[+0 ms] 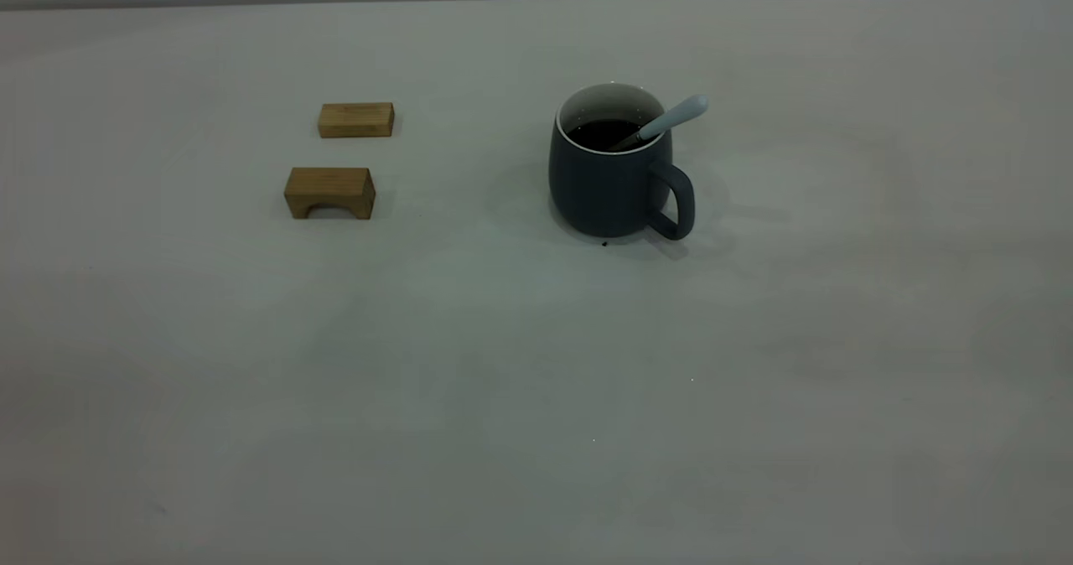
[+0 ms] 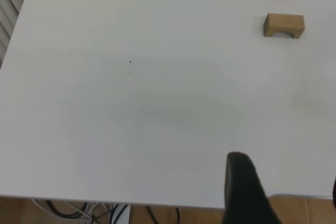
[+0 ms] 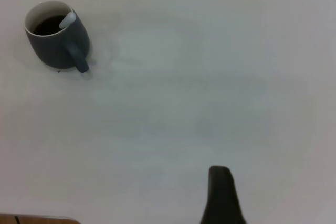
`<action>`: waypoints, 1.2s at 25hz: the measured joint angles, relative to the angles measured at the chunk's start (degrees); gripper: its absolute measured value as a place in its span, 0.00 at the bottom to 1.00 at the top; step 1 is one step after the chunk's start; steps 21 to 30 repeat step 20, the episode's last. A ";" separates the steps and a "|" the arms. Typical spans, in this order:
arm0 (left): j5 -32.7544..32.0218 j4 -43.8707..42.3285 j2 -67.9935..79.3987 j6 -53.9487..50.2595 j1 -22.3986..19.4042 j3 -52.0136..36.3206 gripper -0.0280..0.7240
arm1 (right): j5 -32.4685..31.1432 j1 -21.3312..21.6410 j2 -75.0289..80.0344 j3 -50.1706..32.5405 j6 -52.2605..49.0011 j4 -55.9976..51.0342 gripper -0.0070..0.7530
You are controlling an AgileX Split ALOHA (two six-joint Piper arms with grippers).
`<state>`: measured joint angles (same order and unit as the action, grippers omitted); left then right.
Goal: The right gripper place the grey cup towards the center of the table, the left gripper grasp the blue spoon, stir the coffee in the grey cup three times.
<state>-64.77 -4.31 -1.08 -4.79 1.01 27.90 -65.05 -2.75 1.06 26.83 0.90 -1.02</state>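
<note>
Grey cup [image 1: 616, 181] upright mid-table, blue spoon [image 1: 671, 119] leaning on its rim in coffee [image 1: 605, 132]; both grippers open; risk: spoon nudged, cup tipped, coffee spilled.

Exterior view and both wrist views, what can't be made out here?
- Blue spoon bowl: exterior view, sunk in the coffee behind the grey cup wall.
- Left hand: left wrist view, cut off by the picture's edge.
- Right hand: right wrist view, likewise.
- Both arms: outside the exterior view.

Spoon [image 1: 671, 118] in cup [image 1: 608, 184], blocks [image 1: 329, 192] left.
</note>
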 joint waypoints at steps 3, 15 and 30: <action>0.00 0.00 0.00 0.00 0.00 0.00 0.67 | 0.00 0.00 0.00 0.00 0.00 0.00 0.78; 0.00 0.00 0.00 0.00 0.00 0.00 0.67 | 0.00 0.00 0.00 0.00 0.00 0.00 0.78; 0.00 0.00 0.00 0.00 0.00 0.00 0.67 | 0.00 0.00 0.00 0.00 0.00 0.00 0.78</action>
